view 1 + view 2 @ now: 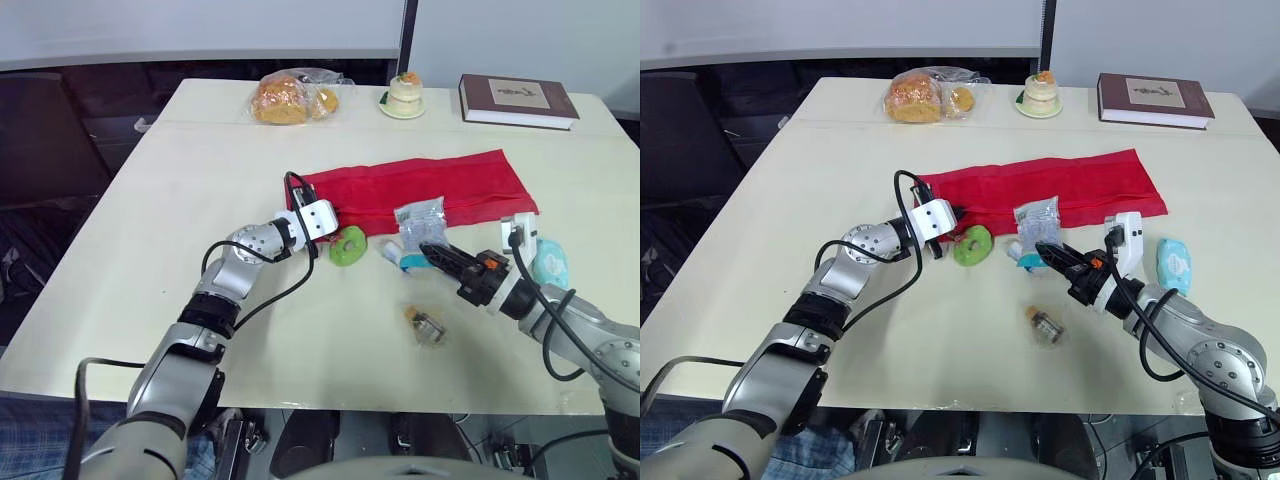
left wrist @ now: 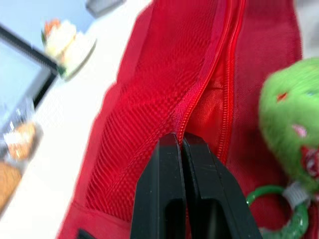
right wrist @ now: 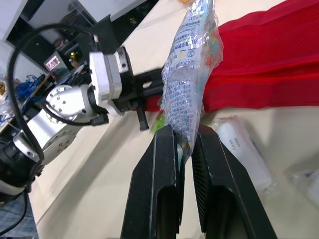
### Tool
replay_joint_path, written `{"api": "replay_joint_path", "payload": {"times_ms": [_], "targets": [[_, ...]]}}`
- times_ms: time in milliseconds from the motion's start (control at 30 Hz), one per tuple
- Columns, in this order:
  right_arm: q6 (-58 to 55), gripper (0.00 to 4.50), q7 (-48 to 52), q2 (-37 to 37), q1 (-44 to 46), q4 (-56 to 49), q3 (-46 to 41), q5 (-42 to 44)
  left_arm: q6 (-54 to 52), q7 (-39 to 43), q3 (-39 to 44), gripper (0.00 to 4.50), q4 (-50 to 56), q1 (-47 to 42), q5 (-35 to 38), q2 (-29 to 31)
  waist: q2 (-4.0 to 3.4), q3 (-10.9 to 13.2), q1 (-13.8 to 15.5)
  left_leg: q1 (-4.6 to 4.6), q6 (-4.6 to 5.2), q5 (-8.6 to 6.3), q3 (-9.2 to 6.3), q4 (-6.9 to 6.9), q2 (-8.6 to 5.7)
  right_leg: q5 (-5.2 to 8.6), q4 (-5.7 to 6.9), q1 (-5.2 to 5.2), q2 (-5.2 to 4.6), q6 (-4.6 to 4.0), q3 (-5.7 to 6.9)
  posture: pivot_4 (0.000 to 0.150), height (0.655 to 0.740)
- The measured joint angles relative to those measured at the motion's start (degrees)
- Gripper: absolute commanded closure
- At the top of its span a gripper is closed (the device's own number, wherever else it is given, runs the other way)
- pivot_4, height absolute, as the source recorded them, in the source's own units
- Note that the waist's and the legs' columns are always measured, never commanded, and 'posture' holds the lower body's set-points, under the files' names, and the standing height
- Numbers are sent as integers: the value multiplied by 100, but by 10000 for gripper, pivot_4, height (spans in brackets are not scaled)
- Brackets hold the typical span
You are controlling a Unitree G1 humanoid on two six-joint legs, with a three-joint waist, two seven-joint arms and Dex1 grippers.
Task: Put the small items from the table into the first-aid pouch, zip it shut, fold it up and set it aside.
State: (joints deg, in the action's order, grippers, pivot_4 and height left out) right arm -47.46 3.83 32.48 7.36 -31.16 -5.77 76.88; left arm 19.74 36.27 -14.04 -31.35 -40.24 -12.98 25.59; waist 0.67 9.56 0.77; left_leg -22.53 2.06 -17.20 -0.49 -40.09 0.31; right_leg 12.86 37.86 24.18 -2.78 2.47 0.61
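The red first-aid pouch (image 1: 430,185) lies spread flat across the middle of the table. At its left end my left gripper (image 1: 335,226) is shut on the pouch's zipper edge (image 2: 192,107), beside the mesh flap. My right gripper (image 3: 184,132) is shut on a clear plastic packet (image 3: 192,74) and holds it upright in front of the pouch (image 1: 419,222). A green ring toy (image 1: 349,246) lies next to my left gripper. A white roll (image 1: 403,260), a small wrapped item (image 1: 427,326) and a light-blue pack (image 1: 550,262) rest on the table.
At the far edge sit a bag of bread (image 1: 290,98), a small cake on a plate (image 1: 405,96) and a dark book (image 1: 517,100). The cream table (image 1: 180,200) has bare room on its left side and in front of the small items.
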Motion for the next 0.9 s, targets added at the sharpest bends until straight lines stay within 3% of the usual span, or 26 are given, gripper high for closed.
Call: {"api": "replay_joint_path", "payload": {"times_ms": [167,333,900], "targets": [[-341,45000,-251,-64,509,205,179,563,533,510,-103,44471,97,-5,334,-247,0,0,-10,0,0,0,0,-2,2,0,1,0,2,-1,0,1500,7400],[-741,45000,-688,-291,892,1044,531,873,571,923,-142,44471,130,8,693,-319,0,0,-17,0,0,0,2,-2,2,0,3,0,2,-1,-1,1500,7400],[-1647,45000,-943,-987,1676,2605,595,898,-1435,1666,420,44471,641,548,1991,-457,-1,0,-140,2,1,0,1,-4,4,-1,7,2,6,-1,-2,1500,7400]]}}
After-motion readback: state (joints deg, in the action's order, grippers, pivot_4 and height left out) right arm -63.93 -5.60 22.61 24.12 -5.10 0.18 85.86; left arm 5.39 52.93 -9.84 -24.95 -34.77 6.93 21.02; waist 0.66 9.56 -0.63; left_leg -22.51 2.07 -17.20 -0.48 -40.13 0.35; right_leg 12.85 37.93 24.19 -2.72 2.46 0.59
